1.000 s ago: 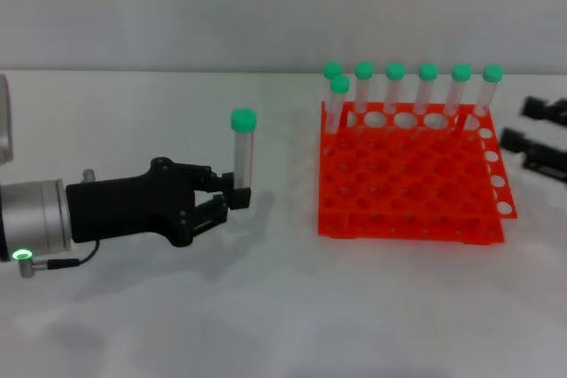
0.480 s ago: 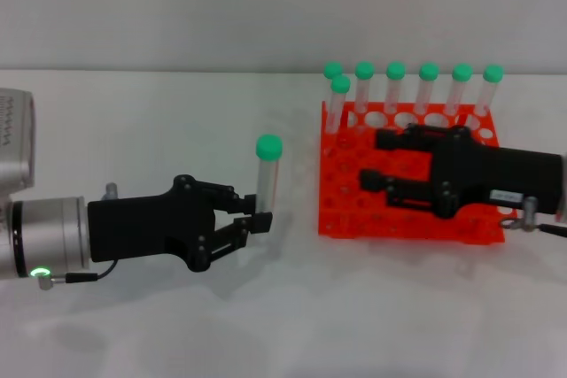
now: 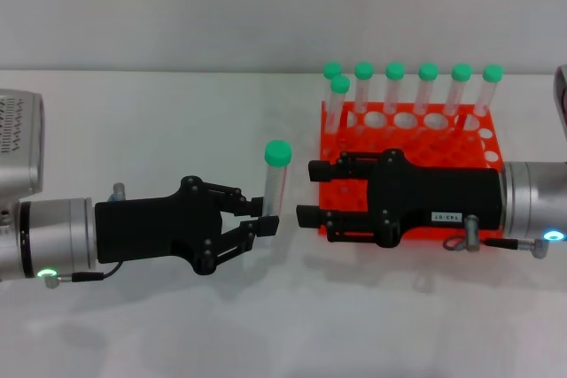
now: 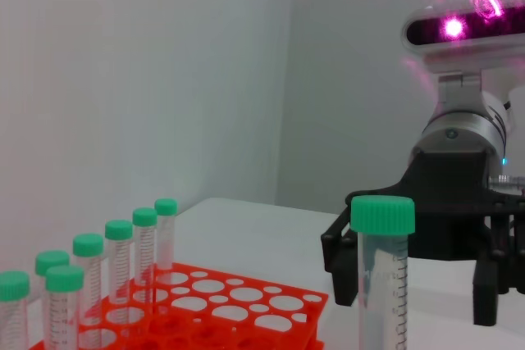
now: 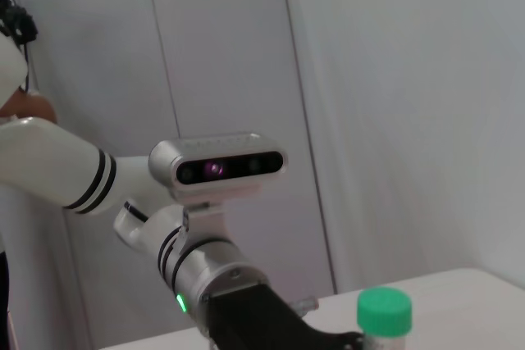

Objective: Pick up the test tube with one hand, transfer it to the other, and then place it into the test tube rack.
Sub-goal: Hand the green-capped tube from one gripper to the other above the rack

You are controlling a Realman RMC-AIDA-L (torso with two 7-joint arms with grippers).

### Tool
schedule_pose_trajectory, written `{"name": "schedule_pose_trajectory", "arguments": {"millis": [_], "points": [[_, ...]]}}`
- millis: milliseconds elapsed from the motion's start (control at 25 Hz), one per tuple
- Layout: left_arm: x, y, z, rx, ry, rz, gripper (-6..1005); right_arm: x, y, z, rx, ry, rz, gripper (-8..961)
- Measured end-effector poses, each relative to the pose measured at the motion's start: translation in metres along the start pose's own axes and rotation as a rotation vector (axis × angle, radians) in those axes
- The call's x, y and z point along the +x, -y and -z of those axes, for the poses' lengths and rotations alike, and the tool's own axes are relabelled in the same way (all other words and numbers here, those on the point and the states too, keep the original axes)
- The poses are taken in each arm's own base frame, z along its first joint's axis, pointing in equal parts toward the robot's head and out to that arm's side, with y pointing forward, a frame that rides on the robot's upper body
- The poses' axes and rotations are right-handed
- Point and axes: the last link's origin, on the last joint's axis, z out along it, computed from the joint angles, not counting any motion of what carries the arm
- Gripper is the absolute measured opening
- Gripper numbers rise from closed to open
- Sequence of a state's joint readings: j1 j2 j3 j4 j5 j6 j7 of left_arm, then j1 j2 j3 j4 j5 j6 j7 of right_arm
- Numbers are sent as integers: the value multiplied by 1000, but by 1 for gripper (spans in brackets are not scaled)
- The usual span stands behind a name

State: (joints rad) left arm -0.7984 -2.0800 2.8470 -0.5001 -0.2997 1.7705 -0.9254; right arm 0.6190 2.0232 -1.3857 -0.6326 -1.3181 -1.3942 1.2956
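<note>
The test tube (image 3: 275, 181), clear with a green cap, stands upright above the table, my left gripper (image 3: 266, 219) shut on its lower end. My right gripper (image 3: 308, 192), black with a white label, is open and level with the tube just to its right, a small gap between them. The orange test tube rack (image 3: 416, 137) lies behind and under the right gripper, partly hidden. In the left wrist view the tube (image 4: 381, 284) is close up, with the right gripper's fingers (image 4: 338, 256) spread behind it. The right wrist view shows the tube's cap (image 5: 384, 311) and the left arm (image 5: 217, 276).
Several green-capped tubes (image 3: 395, 90) stand in the rack's back rows, also seen in the left wrist view (image 4: 119, 256). White table surface (image 3: 292, 325) spreads in front of both arms. A plain wall stands behind the table.
My right gripper has come in from the right, over the rack, up to the tube. My left gripper has carried the tube a little to the right.
</note>
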Motion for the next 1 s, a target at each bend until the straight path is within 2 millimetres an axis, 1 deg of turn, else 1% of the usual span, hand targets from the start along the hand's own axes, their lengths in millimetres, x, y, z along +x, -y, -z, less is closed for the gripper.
{"name": "schedule_pose_trajectory", "arguments": {"millis": [240, 480, 1000], "points": [[1, 0, -3, -7, -2, -5, 202, -1, 2, -4, 21, 6, 3, 644], [-1, 2, -11, -6, 12, -10, 203, -2, -1, -14, 13, 8, 12, 641], [-1, 3, -19, -17, 27, -15, 205, -6, 3, -16, 30, 22, 16, 634]]}}
